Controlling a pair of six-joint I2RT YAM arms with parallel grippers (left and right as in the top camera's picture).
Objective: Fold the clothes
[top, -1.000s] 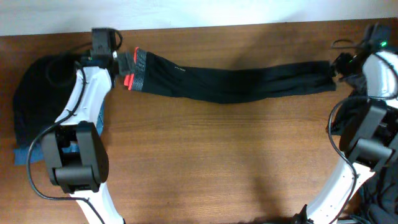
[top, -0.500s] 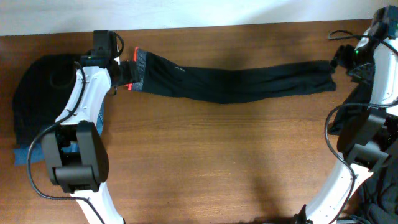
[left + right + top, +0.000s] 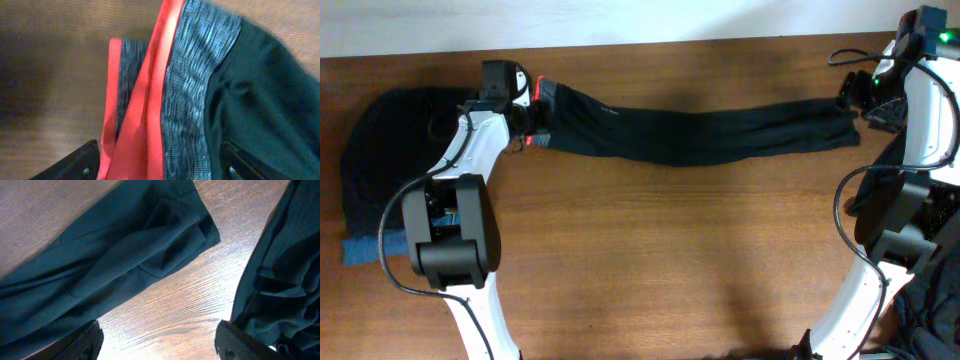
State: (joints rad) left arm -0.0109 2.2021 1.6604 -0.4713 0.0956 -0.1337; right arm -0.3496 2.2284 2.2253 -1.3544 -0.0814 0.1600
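Before pinching, centre wide-spread left fingers (image 3: pixel 75 165) over every layer of coral-edged waistband (image 3: pixel 195 90); bring right fingers (image 3: pixel 80 342), likewise wide and empty, down onto cuffs (image 3: pixel 185 235) just ahead. With leggings (image 3: pixel 700 135) stretched straight along far side of worktop (image 3: pixel 670 260), lift both ends level, keeping tension even.

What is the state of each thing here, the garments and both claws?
long black leggings with grey-speckled, coral-edged waistband: stretched out, folded in half lengthwise.
heap of black clothes: piled up, not folded.
left claw: open, astride the waistband.
right claw: open, over the leg ends, holding nothing.
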